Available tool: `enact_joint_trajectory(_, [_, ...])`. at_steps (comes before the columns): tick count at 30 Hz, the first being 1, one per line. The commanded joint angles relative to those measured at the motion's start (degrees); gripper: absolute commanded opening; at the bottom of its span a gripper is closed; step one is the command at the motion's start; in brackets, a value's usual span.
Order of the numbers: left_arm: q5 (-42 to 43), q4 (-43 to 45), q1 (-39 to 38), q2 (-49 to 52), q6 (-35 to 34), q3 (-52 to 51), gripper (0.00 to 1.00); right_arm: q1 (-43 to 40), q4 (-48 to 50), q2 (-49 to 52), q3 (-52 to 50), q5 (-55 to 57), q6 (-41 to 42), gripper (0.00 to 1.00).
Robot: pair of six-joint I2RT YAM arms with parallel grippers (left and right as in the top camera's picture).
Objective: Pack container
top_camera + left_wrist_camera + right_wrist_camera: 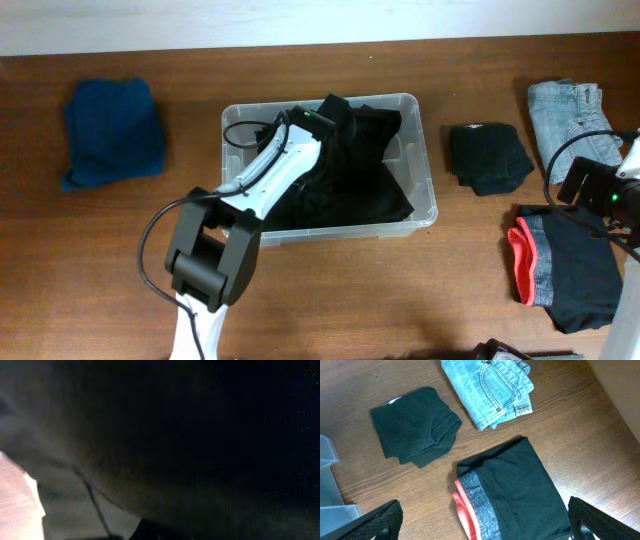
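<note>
The left gripper (322, 124) is sunk into the black clothing (350, 185) that fills the container (425, 215). Its fingers are together. In the left wrist view almost nothing is seen but dark cloth pressed close to the lens, with a pale strip at the lower left edge. The left arm is stretched from the near edge of the table (100, 250) up over the container's near-left rim.

The container is placed at the middle of the table, long side across, and the black clothing is piled mostly in its middle and right part, with some draped up at the far rim.

The right gripper (482, 512) is held with its fingers (380, 520) spread wide apart and nothing is gripped between them. It is poised above a pair of black shorts (520, 490) with a grey waistband and coral trim, laid flat near the table's right edge. Beyond the shorts, a folded black garment (415, 425) and folded denim (490, 390) are seen lying just beside each other, right of the container. A folded blue cloth (112, 132) is set well apart, at the far left.
</note>
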Motion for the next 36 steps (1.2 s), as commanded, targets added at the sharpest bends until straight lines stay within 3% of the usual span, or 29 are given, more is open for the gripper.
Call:
enact_joint_trajectory(1, [1.0, -0.3, 0.5, 2.2, -0.5, -0.6, 0.01, -0.2, 0.2, -0.2, 0.5, -0.1, 0.5, 0.98])
enact_joint_trajectory(14, [-2.5, -10.3, 4.7, 2.3, -0.6, -0.6, 0.01, -0.2, 0.2, -0.2, 0.5, -0.1, 0.5, 0.98])
enact_joint_trajectory(30, [-3.3, -9.9, 4.0, -2.9, -0.6, 3.0, 0.01, -0.2, 0.2, -0.2, 0.5, -0.1, 0.5, 0.98])
enact_joint_trajectory(36, [6.4, -1.8, 4.0, -6.1, -0.7, 3.3, 0.0, -0.2, 0.2, -0.2, 0.5, -0.1, 0.5, 0.98])
